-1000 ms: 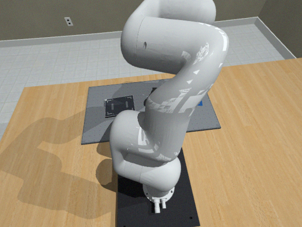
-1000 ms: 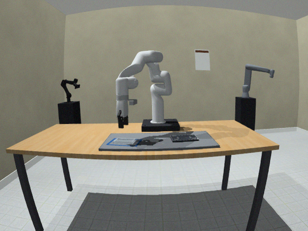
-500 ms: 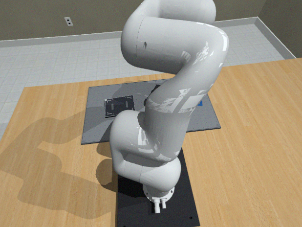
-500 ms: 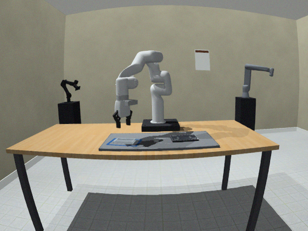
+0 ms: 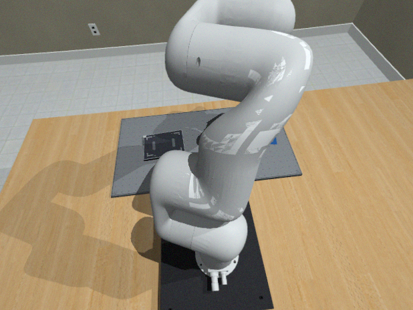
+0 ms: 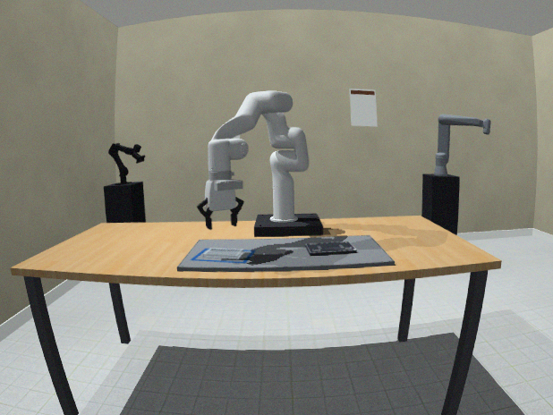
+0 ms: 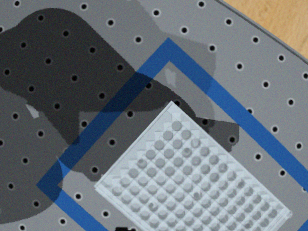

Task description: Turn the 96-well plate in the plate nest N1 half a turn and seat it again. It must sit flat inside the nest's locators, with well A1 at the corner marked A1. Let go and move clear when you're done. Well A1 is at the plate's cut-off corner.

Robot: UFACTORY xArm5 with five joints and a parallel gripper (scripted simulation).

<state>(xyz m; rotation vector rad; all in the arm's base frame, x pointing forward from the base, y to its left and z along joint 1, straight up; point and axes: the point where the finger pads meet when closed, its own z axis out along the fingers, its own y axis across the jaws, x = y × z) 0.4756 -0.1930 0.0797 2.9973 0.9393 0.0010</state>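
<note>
No readable writing; gripper [image 6: 220, 218] hangs open above the 96-well plate [image 7: 195, 181].

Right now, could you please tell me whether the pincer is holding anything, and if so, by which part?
Nothing is held. The pincer hangs open above the 96-well plate, which lies on the grey perforated board inside the blue outline.

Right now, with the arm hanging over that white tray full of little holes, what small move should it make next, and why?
Probably lower straight down over the 96-well plate. The gripper hangs well above the grey mat with its jaws wide open and holding nothing. The plate lies inside the blue outline, at an angle in the wrist view. It may need to square its jaws to the plate's sides before closing.
</note>
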